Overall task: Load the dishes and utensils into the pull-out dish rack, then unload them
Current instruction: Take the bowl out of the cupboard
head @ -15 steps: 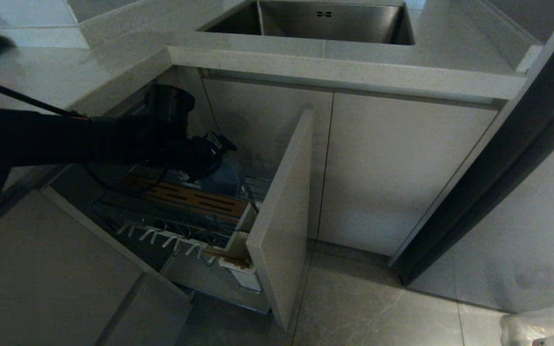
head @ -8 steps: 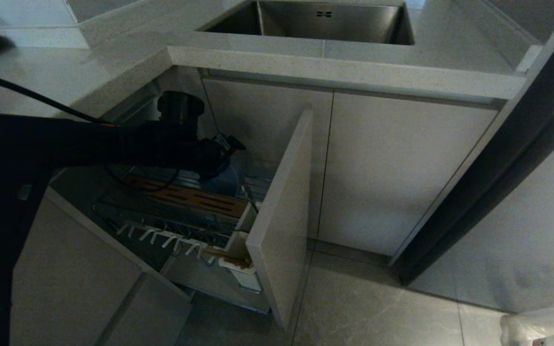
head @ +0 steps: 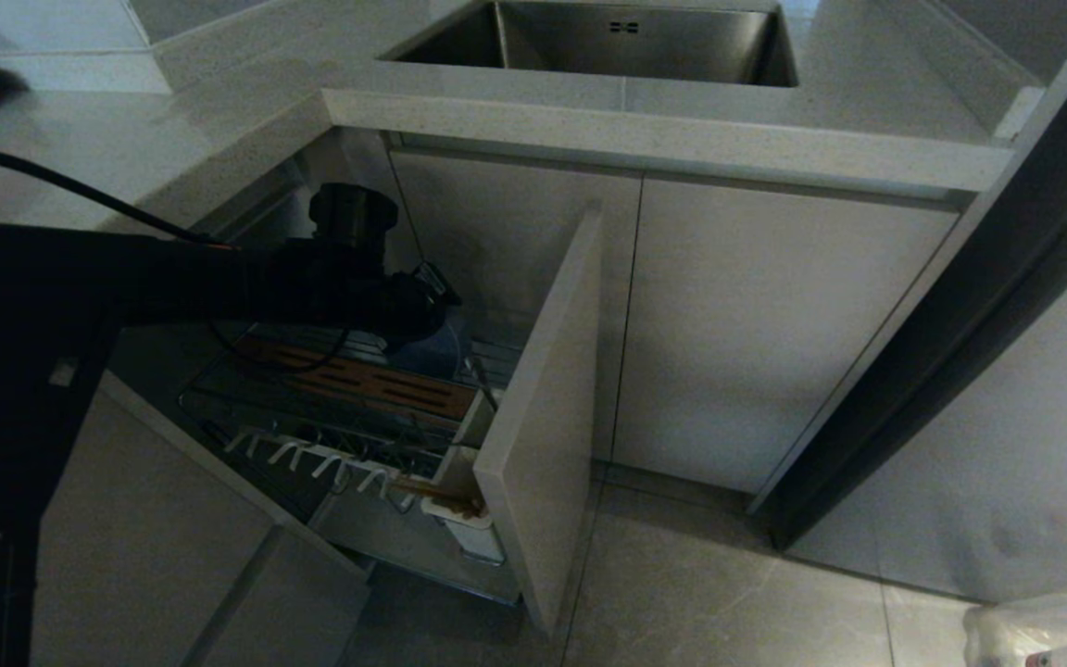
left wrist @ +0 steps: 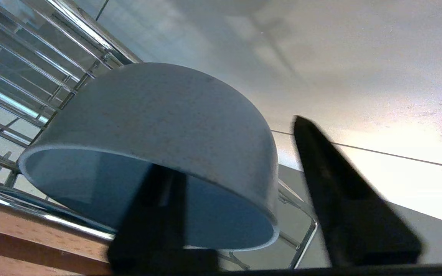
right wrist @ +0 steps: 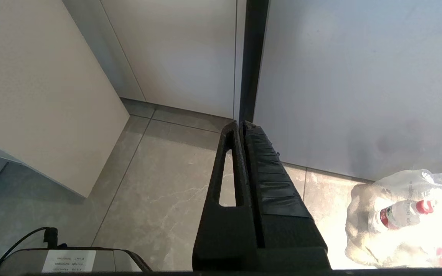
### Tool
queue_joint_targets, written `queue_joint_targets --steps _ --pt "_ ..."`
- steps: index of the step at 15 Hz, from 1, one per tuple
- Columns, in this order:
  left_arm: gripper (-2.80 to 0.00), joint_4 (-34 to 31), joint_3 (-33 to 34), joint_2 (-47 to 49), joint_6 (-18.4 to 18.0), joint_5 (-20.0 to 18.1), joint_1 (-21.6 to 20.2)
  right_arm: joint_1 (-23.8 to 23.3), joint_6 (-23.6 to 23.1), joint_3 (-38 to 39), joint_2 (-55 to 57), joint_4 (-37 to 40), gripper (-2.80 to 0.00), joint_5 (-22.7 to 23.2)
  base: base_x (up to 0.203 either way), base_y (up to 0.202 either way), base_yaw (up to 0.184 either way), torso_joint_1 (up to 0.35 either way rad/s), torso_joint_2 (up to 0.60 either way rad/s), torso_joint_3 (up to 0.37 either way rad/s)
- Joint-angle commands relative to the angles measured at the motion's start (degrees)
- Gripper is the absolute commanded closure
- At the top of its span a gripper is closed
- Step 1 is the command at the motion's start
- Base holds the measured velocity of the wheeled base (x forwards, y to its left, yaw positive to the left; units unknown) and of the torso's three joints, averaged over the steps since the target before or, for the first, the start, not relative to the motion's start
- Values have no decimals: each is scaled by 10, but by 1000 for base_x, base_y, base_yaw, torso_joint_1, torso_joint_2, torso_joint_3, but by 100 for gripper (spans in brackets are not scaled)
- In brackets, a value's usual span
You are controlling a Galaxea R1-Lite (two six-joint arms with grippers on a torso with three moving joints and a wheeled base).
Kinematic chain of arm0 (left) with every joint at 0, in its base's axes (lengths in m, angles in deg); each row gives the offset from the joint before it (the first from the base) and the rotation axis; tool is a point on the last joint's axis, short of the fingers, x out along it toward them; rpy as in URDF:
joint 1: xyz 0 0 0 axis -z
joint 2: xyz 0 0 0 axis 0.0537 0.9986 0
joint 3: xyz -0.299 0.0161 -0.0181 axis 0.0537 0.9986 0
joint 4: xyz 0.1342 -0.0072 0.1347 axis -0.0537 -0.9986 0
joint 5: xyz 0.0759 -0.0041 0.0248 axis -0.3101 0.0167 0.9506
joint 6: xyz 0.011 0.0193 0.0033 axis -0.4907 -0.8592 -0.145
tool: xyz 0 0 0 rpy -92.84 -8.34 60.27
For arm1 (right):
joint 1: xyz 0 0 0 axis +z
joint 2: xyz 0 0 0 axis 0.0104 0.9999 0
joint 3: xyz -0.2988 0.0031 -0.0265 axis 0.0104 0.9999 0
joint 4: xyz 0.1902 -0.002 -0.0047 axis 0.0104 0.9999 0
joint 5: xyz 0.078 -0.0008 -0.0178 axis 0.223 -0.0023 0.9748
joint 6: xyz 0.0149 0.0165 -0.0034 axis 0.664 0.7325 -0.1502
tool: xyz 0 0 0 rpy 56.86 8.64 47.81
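Left gripper (left wrist: pixel 240 191) half-closed astride rim of blue-grey bowl (left wrist: pixel 159 126), one finger inside, other outside; no firm pinch visible. Bowl tilted in pull-out dish rack (head: pixel 330 408). Risk: thin rim slips, bowl snags wires beneath gripper.

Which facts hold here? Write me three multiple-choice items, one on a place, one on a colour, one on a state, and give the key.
1. Where are the chopsticks?
A. in the sink
B. in the white utensil cup
C. on the floor

2. What colour is the bowl at the left gripper?
A. blue-grey
B. salmon-pink
C. cream

3. How do the jaws of the right gripper stand?
A. wide open
B. shut, empty
C. half open

Key: 1 B, their tan ends stick out of the cup by the door front. 2 A, the left wrist view shows its matte blue-grey wall. 3 B, the right wrist view shows both fingers pressed together with nothing between.
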Motion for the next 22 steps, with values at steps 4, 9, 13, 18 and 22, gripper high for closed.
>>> queue_joint_targets --steps 4,9,13,18,22 --pt "0 -2 2 -8 3 0 0 0 0 0 1 0 0 0 0 0 0 0 0 0" --pt "0 -2 4 -15 3 1 2 0 0 0 1 0 0 0 0 0 0 0 0 0" --pt "0 -1 14 -64 8 2 2 0 0 0 1 0 0 0 0 0 0 0 0 0" --pt "0 1 40 -143 10 5 11 0 -1 0 1 0 0 0 0 0 0 0 0 0" --pt "0 -1 62 -196 10 6 32 0 0 0 1 0 0 0 0 0 0 0 0 0"
